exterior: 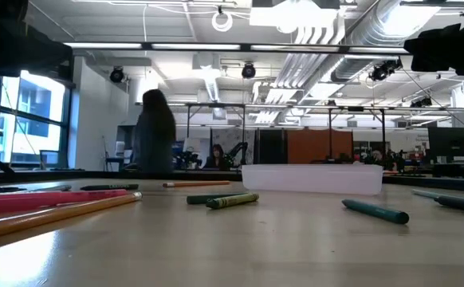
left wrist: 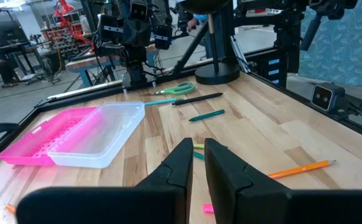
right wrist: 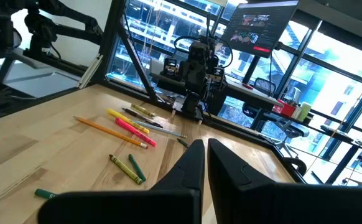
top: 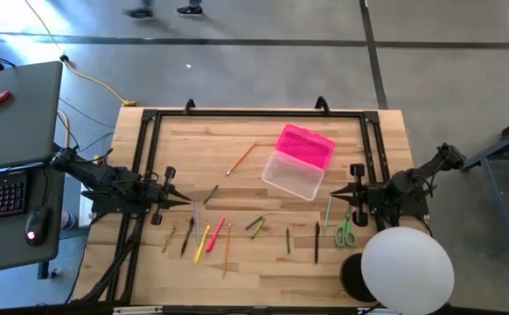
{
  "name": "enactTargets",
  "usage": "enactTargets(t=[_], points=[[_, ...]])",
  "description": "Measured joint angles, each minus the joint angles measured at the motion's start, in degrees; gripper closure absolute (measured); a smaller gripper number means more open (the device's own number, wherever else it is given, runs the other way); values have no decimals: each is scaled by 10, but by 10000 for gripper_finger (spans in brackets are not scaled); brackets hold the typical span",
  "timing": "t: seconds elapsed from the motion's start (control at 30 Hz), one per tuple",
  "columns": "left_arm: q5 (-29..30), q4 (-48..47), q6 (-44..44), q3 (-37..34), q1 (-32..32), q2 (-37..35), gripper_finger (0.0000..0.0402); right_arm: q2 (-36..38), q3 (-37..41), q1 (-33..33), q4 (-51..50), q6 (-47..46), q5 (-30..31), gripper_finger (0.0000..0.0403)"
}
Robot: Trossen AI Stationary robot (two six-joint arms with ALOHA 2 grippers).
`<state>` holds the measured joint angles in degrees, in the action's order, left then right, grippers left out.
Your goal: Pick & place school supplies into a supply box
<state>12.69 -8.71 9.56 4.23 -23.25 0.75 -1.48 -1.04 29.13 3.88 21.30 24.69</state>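
The pens and pencils (top: 211, 234) lie flat and scattered on the near half of the wooden table, with one orange pencil (top: 240, 158) farther back. Green-handled scissors (top: 345, 231) lie near the right arm. The clear supply box (top: 292, 176) rests open on the table, its pink lid (top: 307, 145) lying flat beside it on the far side. My left gripper (top: 182, 199) hovers slightly open at the table's left, above the pens. My right gripper (top: 335, 197) hovers shut at the right, beside a light green pen (top: 328, 210). Neither touches anything.
A black frame (top: 254, 114) runs along the table's far, left and right sides. A white round lamp head (top: 407, 268) on a black base (top: 353, 276) stands at the near right corner. A desk with a keyboard and mouse (top: 34, 224) is left of the table.
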Motion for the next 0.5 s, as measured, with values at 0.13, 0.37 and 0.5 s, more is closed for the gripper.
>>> enactTargets(t=[0.13,0.37,0.5], points=[[1,3,25,0,0,0,328,0,0,0,0,0,0,402],[4,20,103,-3,0,0,328,0,0,0,0,0,0,402],[6,21,144,-3,0,0,328,0,0,0,0,0,0,402]])
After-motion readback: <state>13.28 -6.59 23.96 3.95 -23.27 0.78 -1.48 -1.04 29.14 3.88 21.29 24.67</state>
